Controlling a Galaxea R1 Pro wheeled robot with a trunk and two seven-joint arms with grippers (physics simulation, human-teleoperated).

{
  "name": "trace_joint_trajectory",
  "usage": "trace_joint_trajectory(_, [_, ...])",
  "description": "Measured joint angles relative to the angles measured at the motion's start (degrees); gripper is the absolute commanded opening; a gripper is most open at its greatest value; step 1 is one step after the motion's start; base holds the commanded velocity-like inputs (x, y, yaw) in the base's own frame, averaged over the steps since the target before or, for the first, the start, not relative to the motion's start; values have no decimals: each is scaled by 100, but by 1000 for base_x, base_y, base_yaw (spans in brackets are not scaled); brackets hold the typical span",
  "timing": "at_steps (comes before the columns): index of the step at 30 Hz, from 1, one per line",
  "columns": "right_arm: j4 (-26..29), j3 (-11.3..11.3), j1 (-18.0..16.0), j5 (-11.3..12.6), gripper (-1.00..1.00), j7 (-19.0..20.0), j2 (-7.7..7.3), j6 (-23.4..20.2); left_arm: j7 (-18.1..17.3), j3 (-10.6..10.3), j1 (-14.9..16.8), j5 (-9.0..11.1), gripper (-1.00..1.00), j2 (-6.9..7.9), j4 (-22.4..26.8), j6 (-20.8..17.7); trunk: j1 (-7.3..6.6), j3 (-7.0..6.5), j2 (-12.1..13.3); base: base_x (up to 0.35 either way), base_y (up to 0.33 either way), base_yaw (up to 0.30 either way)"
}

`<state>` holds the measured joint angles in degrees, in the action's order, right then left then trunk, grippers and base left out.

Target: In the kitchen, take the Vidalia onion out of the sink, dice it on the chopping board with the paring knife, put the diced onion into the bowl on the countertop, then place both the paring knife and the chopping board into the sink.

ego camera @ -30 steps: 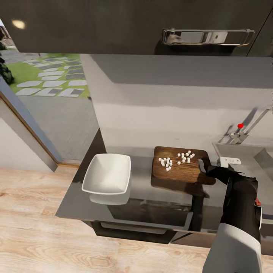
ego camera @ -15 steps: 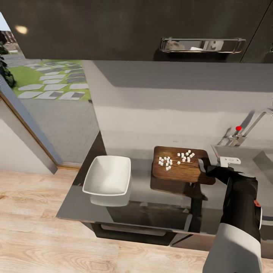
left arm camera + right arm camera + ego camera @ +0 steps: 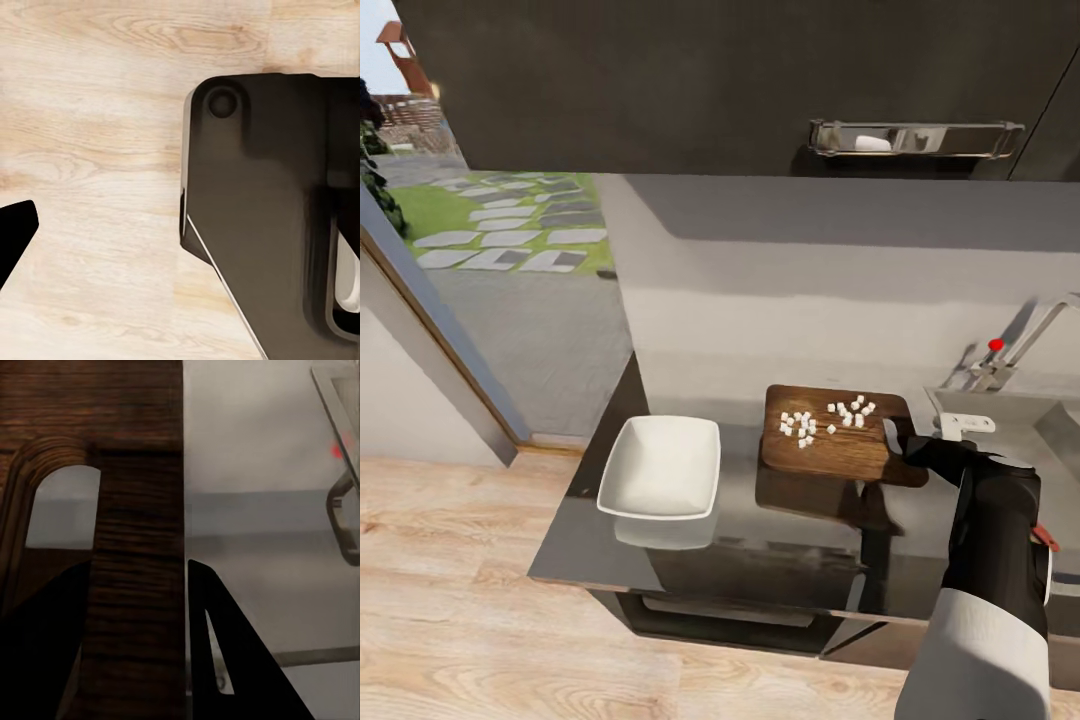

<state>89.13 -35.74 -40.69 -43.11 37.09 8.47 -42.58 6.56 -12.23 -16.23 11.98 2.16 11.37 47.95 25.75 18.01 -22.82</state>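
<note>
The chopping board (image 3: 840, 450) is held up above the glossy countertop (image 3: 760, 560) with the diced Vidalia onion (image 3: 822, 418) scattered on it as small white bits. My right gripper (image 3: 903, 440) is shut on the board's right end, by the slot handle (image 3: 64, 506). In the right wrist view a strip of the chopping board (image 3: 135, 547) runs between the two dark fingers (image 3: 232, 660). The white bowl (image 3: 660, 468) stands empty to the left of the board. The sink (image 3: 1010, 415) and its tap with a red knob (image 3: 995, 345) are at the right edge. I cannot make out the paring knife.
A dark wall cabinet with a bar handle (image 3: 915, 138) hangs overhead. A glass door at the left looks onto a garden (image 3: 490, 225). The left wrist view looks down on wooden floor (image 3: 90, 112) and a dark part of the robot (image 3: 270, 210).
The whole picture has shifted as the camera moved. The bowl now stands closer to the board in the picture. My right gripper keeps its hold on the board's end.
</note>
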Motion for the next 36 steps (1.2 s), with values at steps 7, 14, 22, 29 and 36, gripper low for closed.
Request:
trace_joint_trajectory(7, [0,0,-1,-2,-100,2,0,0,0,0,0,-1,100,19,0,0,0,-63,0,0,7,0])
trace_joint_trajectory(14, [0,0,-1,-8,-100,2,6,3,0,-1,0,-1,100,26,0,0,0,-126,0,0,25,0])
trace_joint_trajectory(22, [-1,0,1,-7,-100,2,8,3,2,-1,-1,4,100,26,-1,1,0,-199,0,0,238,0])
trace_joint_trajectory(29, [0,0,-1,-1,-100,2,7,1,0,-1,0,4,100,26,-8,0,0,-262,0,0,100,0])
trace_joint_trajectory(36, [0,0,-1,-1,-100,2,9,0,-5,7,0,2,100,17,-121,0,0,-325,0,0,3,0])
